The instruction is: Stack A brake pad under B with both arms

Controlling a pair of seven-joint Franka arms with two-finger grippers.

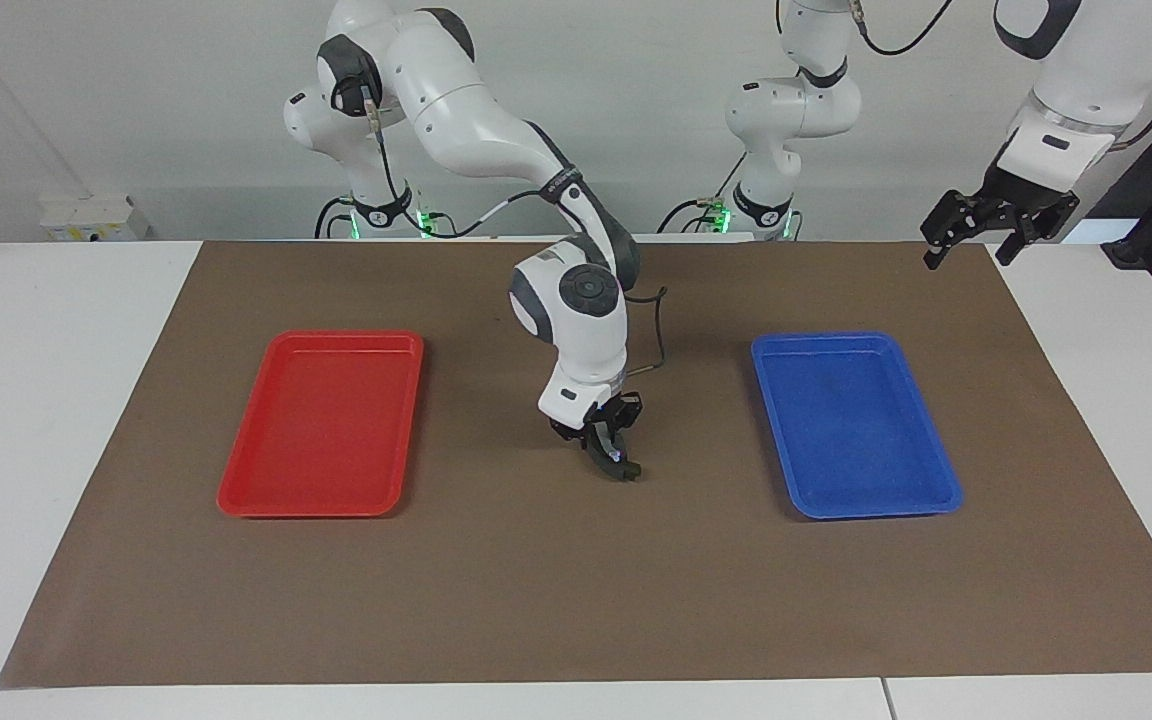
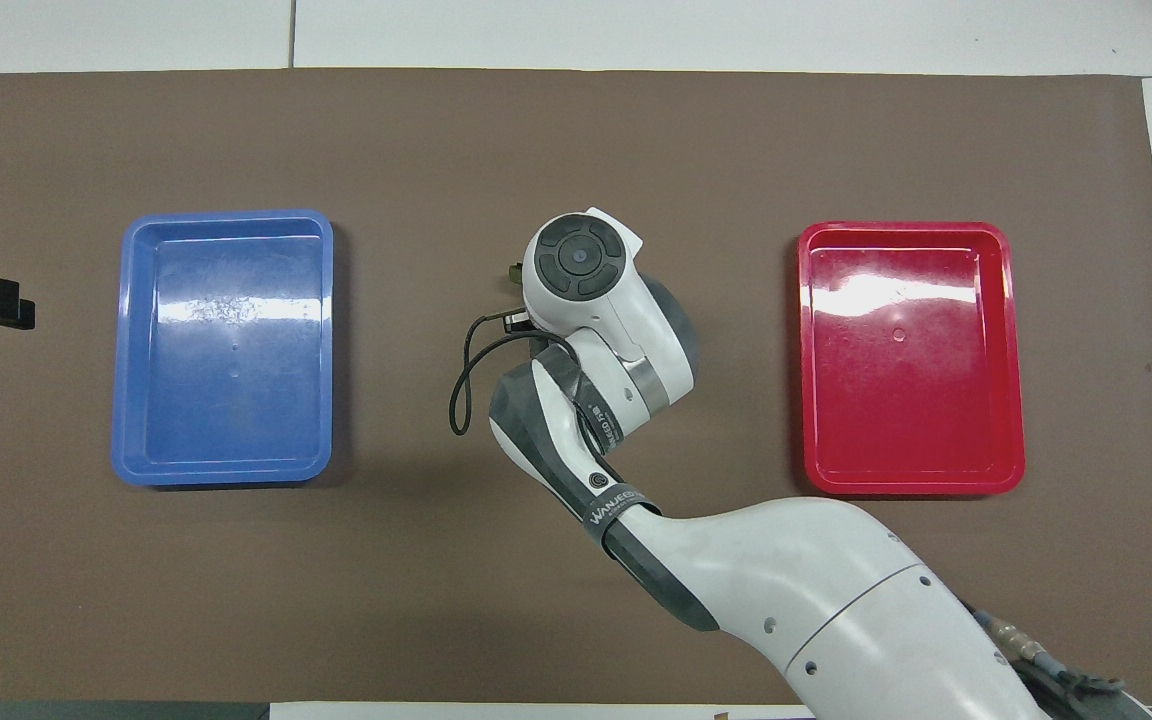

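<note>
- Lettering in white runs along a grey band (image 2: 608,505) on the right arm, low in the middle of the overhead view. It starts "WANJEE" and the rest I can't make out. I see other small writing on the upper grey band, near the wrist.
- Right gripper (image 1: 612,462) sits at the centre of the facing view, low over the mat (image 1: 576,600) between the two trays. Its fingers are pinched narrow on a small dark pad (image 1: 624,470).
- The pad looks short, slightly curved and matte, with its lower end at the mat. I can't tell which of the two pads it is, and the overhead view hides it under the wrist.
- Left gripper (image 1: 971,238) waits in the air in the facing view's top corner, at its own end of the table (image 1: 56,400). Its black fingers are spread wide around nothing.
- The red tray (image 1: 346,338) and blue tray (image 1: 826,339) are glossy plastic rectangles with rounded corners and raised rims.
- The mat is flat, dull brown, and the table is smooth white.
- A thin black cable (image 1: 660,330) loops off the right wrist.
</note>
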